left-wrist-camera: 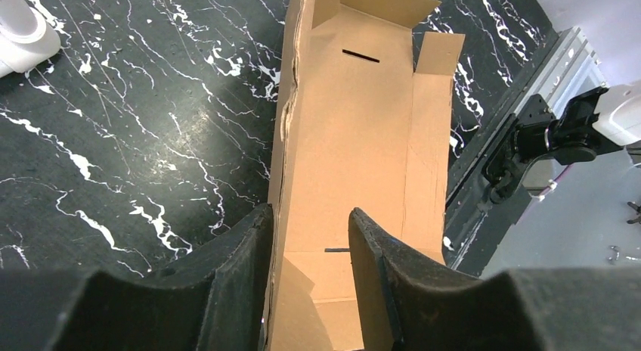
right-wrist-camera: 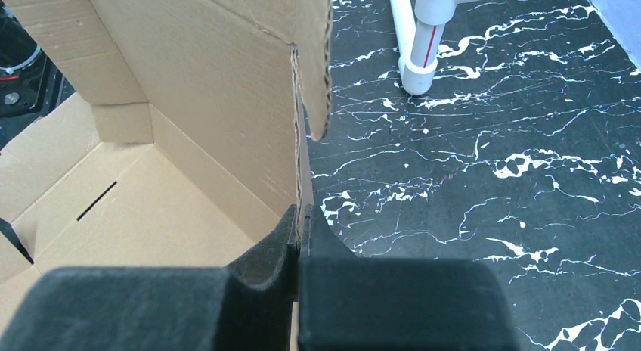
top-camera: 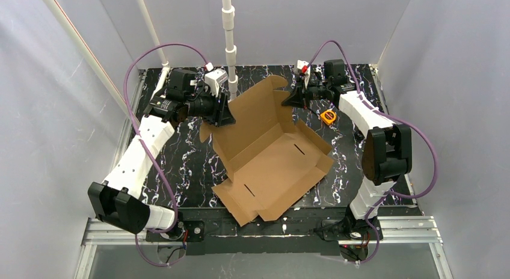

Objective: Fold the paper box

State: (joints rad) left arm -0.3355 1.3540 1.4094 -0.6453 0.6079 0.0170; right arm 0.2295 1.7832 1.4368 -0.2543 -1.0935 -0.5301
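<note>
top external view places the paper box (top-camera: 270, 162) half-raised on the table (top-camera: 180, 159), judged light, stiff, crease-prone board best taken by wall edges; right gripper (right-wrist-camera: 300, 228) is pinched on one such edge, left gripper (left-wrist-camera: 308, 215) stands fingers apart at the opposite end.

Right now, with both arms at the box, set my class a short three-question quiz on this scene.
1. True or false: the right jaws are shut on a raised wall of the box.
2. Where is the tape measure?
A. inside the box
B. on the table, outside the box
C. held in the left jaws
3. Seen from above, how many slots show in the box floor?

Key: 1 true; 2 B; 3 two.
</note>
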